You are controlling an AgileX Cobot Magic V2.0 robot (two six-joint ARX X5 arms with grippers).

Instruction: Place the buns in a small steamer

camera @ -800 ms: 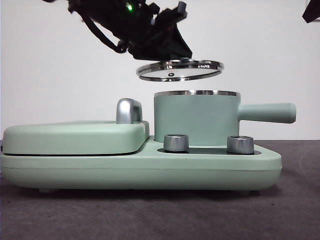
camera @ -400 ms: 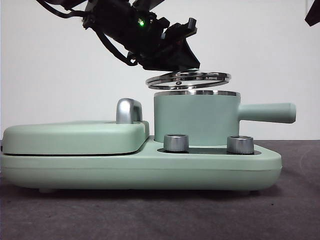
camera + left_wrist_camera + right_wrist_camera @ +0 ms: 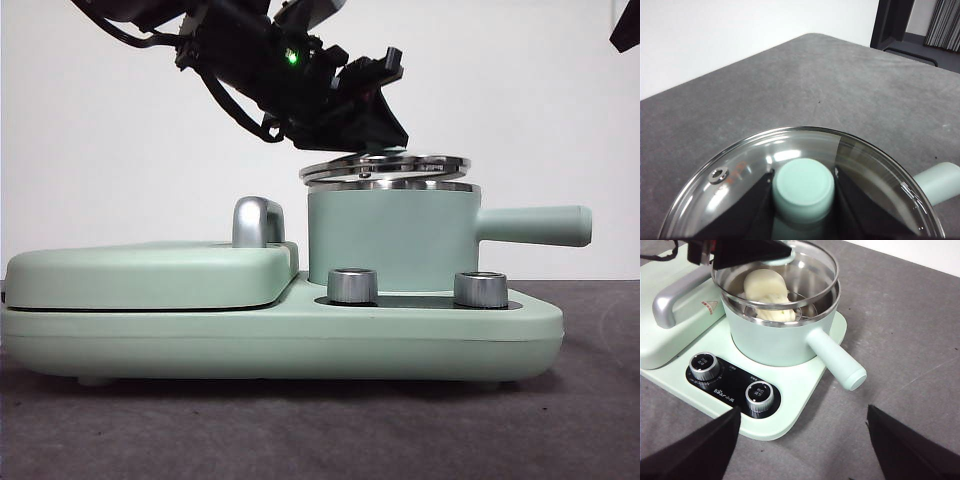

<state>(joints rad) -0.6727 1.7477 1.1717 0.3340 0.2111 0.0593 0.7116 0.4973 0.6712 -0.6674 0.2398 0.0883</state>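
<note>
**Lid going back on, buns already in the pot**

While the left gripper (image 3: 802, 192) is clamping the green knob (image 3: 803, 186) of the glass lid (image 3: 385, 166), the lid is sitting tilted just above the steel rim of the small steamer (image 3: 390, 240), centre of the front view. Its left edge looks touching or nearly touching the rim; the right edge is riding slightly higher. I can't tell from here whether real contact is made.

Buns (image 3: 767, 295) are lying inside the pot, seen through the lid in the upper left of the right wrist view. One smooth pale one is showing clearly; a second is showing only as a paler patch under it, and the ribbing is too blurred to confirm.

The right gripper (image 3: 802, 440) is hanging spread wide and empty, off the pot's handle (image 3: 837, 360) side, waiting. In the front view it is only a black tip at the upper right corner.

Step in hand, as I read it: closing up. Loading looks done, the lid is the last item.

Next move is calling for:
- levelling the lid so it drops flat inside the rim, not hanging on one edge
- centring it over the pot before letting go of the knob
- lifting straight up afterwards so the jaws are not dragging the lid sideways

Risk is the lid seating crooked and sliding toward the flat grill section (image 3: 150, 275) at the left.
</note>
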